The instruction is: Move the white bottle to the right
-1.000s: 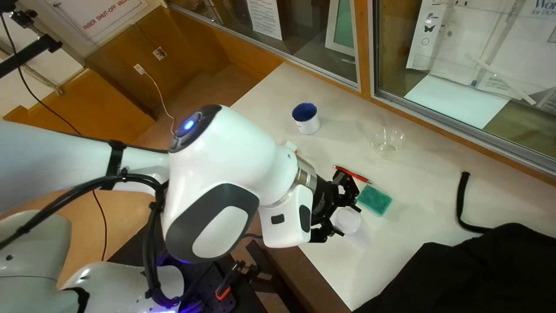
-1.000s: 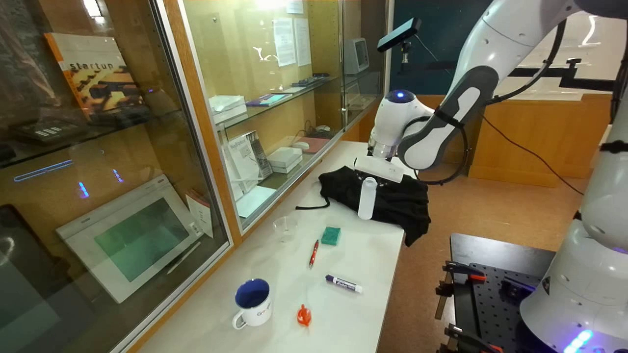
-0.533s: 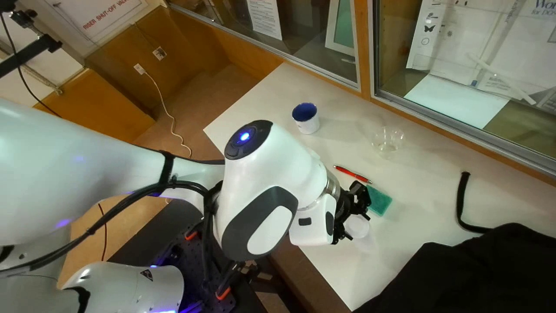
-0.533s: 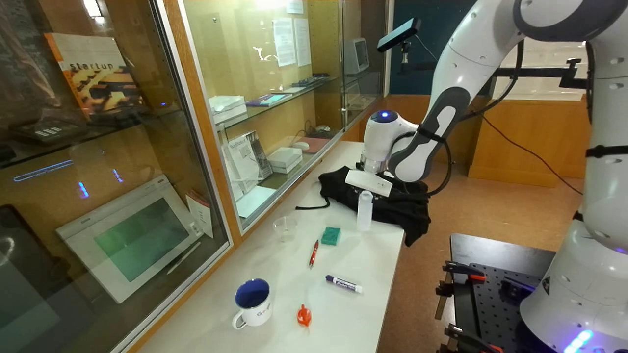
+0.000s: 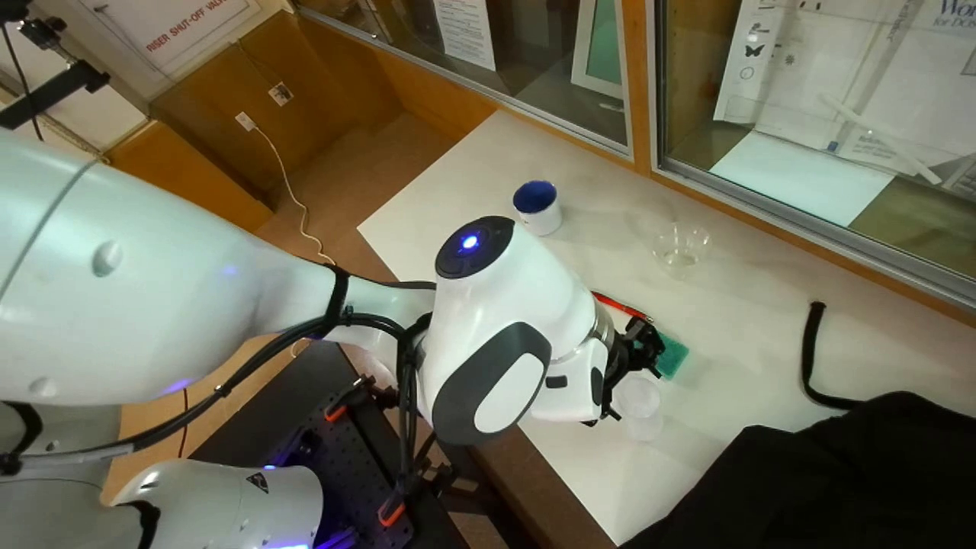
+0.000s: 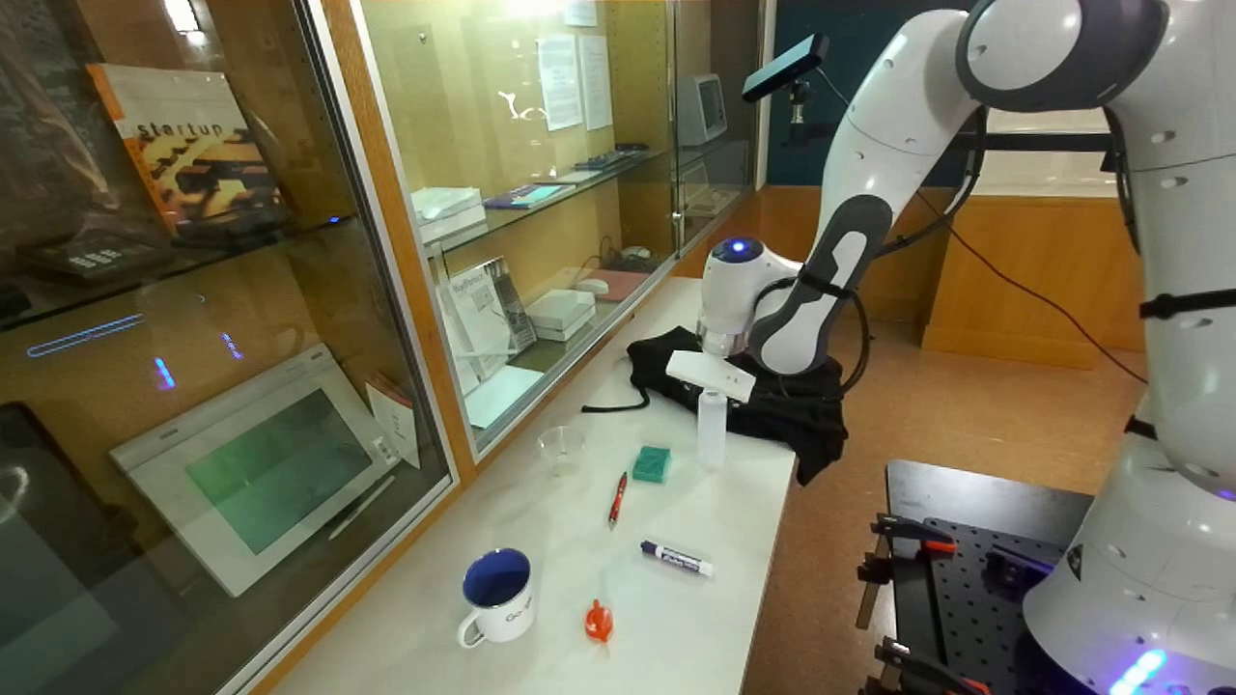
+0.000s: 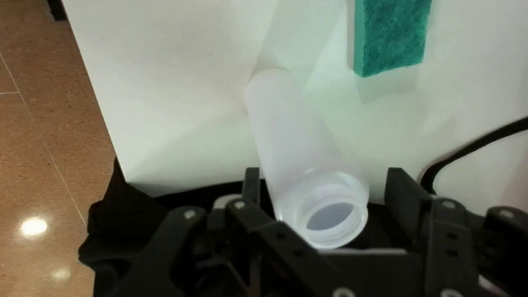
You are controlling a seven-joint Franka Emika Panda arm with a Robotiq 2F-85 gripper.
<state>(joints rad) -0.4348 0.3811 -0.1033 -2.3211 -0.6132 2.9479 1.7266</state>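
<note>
Now that the capless white bottle [image 7: 295, 150] has come down upright onto the desk [image 6: 575, 541] near the green sponge [image 6: 651, 464], jaws parted around it, I judge only backing away remains.

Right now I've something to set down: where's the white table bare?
Bare between the blue-lined white mug and clear cup, and between cup and narrow black strap; crowded around the translucent white bottle, claw and rectangular green sponge.
</note>
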